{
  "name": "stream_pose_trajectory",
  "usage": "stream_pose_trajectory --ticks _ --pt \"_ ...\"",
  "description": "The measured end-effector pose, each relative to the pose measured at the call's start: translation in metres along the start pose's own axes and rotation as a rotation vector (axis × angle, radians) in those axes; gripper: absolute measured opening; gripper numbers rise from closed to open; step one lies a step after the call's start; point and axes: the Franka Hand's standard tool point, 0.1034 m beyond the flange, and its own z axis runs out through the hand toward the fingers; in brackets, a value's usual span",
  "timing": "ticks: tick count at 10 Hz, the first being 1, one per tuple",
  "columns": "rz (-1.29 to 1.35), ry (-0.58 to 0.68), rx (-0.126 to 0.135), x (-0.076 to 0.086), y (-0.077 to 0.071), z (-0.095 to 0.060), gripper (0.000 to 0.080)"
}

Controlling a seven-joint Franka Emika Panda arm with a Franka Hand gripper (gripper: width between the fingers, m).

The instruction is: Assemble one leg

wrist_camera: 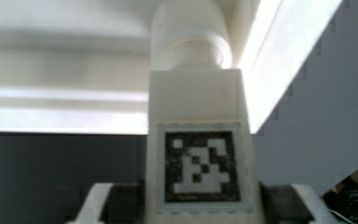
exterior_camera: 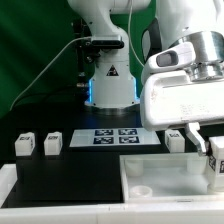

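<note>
Leg [wrist_camera: 201,110] sits clamped in the pincer [wrist_camera: 197,204], its tagged face toward the wrist camera.

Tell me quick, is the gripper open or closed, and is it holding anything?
The gripper: closed on the leg, whose tagged face is toward the wrist camera.

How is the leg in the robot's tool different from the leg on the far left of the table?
The held leg is clamped in the tool, over the white tabletop at the exterior view's right. The far-left leg stands free on the black table. Both are white blocks with square tags.
</note>
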Motion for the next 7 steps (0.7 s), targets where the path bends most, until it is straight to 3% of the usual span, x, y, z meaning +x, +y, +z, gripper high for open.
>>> stream_pose_trajectory --ticks 7 --pt "0.017 0.001 -0.007 0.0009 0.0004 0.001 0.0294"
